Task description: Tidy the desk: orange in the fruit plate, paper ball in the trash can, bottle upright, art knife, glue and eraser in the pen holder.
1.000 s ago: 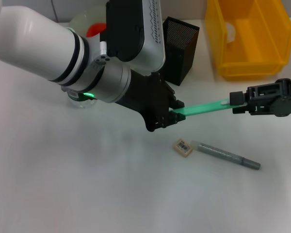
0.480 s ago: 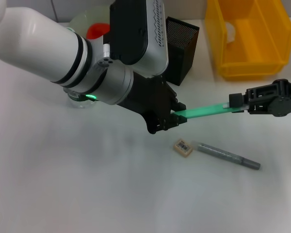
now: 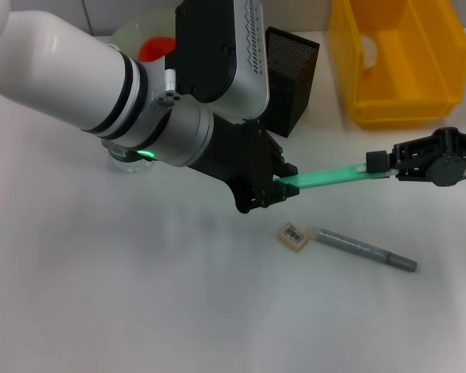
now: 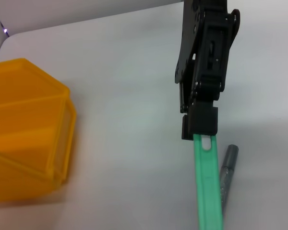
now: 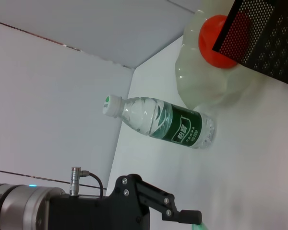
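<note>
The green art knife point(image 3: 330, 177) hangs above the table between both grippers. My left gripper point(image 3: 276, 185) is shut on its near end and my right gripper point(image 3: 377, 162) is shut on its far end; the left wrist view shows the right gripper point(image 4: 200, 129) clamped on the art knife point(image 4: 209, 187). The eraser point(image 3: 293, 235) and the grey glue stick point(image 3: 365, 250) lie on the table below the knife. The black mesh pen holder point(image 3: 291, 70) stands behind my left arm. The orange point(image 3: 157, 48) sits in the fruit plate point(image 3: 132, 35). The bottle point(image 5: 168, 124) stands upright beside the plate.
The yellow trash can point(image 3: 400, 62) stands at the back right with something white inside it. My bulky left arm hides most of the bottle and plate in the head view. Bare table lies in front of the eraser and glue.
My right gripper's fingers have come together on the knife's far end. The left arm held still.
</note>
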Motion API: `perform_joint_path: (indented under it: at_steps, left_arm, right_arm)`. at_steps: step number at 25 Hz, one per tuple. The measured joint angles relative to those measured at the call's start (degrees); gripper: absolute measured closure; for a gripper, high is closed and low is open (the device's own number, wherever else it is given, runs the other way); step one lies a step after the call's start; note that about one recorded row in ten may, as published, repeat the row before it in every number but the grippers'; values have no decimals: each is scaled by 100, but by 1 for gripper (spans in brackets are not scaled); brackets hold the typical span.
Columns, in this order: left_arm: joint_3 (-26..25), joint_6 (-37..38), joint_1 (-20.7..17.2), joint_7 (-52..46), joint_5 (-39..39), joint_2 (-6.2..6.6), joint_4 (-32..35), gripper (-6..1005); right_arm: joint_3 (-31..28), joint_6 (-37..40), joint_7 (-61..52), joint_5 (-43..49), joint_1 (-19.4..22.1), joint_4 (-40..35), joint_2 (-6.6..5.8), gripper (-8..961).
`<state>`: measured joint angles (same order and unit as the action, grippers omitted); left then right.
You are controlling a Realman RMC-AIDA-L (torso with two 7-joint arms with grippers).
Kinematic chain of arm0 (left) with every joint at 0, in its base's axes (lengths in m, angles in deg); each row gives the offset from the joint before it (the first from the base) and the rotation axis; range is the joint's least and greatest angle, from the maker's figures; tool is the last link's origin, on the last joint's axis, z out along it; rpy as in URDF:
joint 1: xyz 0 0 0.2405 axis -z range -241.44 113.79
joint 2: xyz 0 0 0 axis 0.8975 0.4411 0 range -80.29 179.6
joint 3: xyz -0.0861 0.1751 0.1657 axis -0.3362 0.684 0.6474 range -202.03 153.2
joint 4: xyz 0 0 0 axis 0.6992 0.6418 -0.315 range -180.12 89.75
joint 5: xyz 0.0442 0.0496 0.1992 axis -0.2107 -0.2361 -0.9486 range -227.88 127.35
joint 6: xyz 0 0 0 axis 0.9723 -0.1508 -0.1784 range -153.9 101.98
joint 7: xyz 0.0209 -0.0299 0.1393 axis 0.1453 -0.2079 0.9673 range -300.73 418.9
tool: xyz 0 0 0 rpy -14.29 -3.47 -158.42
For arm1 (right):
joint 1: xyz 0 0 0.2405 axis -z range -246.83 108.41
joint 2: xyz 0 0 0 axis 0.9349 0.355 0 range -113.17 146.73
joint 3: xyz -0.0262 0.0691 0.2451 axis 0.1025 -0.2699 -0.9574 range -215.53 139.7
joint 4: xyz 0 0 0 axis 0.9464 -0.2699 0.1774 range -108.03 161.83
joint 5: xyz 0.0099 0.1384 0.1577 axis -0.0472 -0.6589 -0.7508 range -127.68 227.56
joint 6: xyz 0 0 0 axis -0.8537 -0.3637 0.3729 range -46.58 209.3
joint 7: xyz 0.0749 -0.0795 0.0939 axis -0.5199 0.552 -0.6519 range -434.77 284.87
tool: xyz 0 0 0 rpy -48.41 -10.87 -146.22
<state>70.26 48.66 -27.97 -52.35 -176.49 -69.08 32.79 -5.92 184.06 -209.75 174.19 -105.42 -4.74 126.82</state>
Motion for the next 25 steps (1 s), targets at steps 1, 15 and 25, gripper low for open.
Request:
perform_joint_path:
  at_steps: [1,15,25]
  left_arm:
    - [-1,13,0,19,3,0,0,805]
    - [-8,48,36,38,11,0,-20,767]
    - [-199,95,-7,51,55,1,-20,400]
  right_arm:
    - [0,0,4,-1,0,0,0,796]
    - [-1,5,38,-34,0,0,-6,798]
    - [-7,-14,60,-42,-9,-5,-19,799]
